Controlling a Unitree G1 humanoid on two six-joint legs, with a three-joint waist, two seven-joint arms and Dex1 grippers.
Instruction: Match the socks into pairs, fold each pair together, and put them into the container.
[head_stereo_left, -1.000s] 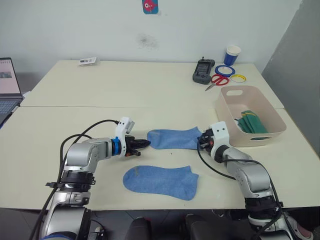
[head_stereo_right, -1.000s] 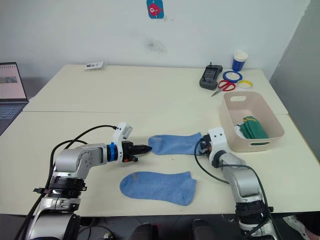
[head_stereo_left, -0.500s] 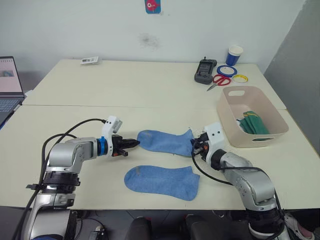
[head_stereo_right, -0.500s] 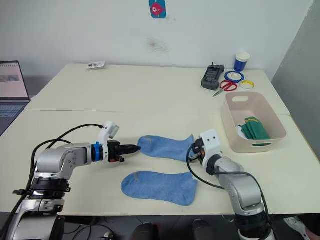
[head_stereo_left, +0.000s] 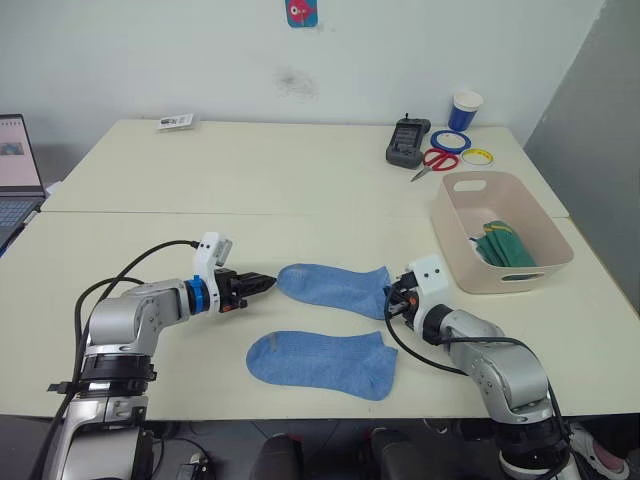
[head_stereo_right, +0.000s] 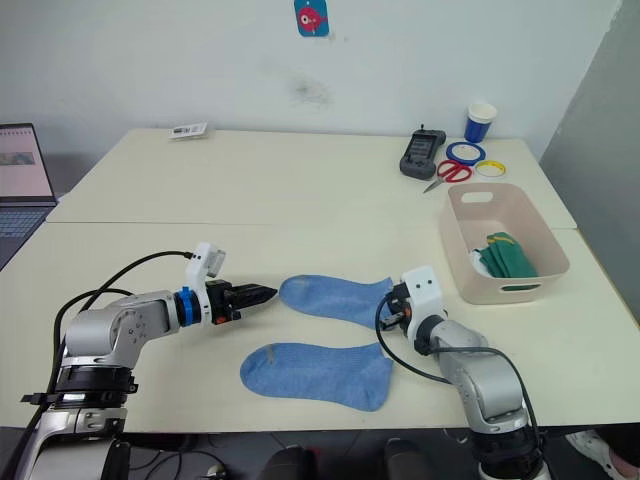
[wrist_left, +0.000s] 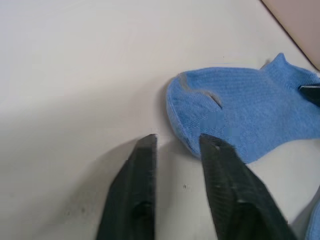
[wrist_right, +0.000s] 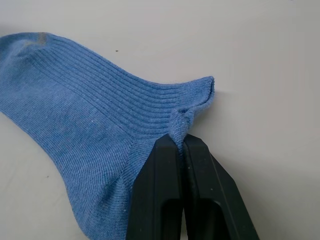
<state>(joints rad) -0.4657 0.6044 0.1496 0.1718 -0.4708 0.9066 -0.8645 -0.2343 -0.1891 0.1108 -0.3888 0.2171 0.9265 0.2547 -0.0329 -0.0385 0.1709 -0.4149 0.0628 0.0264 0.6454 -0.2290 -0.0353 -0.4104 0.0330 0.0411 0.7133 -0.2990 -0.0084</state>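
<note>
Two light blue socks lie on the table near the front. The upper sock (head_stereo_left: 335, 288) lies flat, and my right gripper (head_stereo_left: 393, 300) is shut on its cuff (wrist_right: 186, 119). My left gripper (head_stereo_left: 264, 282) is open just left of this sock's toe (wrist_left: 200, 102), with bare table between its fingers (wrist_left: 145, 155). The lower sock (head_stereo_left: 322, 362) lies loose in front, touched by neither gripper. The beige-pink container (head_stereo_left: 520, 283) stands at the right and holds folded dark green socks (head_stereo_left: 505, 248).
At the back right stand a blue-and-white cup (head_stereo_left: 464, 108), a black device (head_stereo_left: 407, 142), red scissors (head_stereo_left: 432, 160) and coloured tape rings (head_stereo_left: 478, 156). A laptop (head_stereo_left: 12, 170) is at the left edge, and a small card (head_stereo_left: 176, 121) lies at the back.
The upper blue sock has slid left, away from the container, with my right gripper following on its cuff. My left arm has drawn back to the left.
</note>
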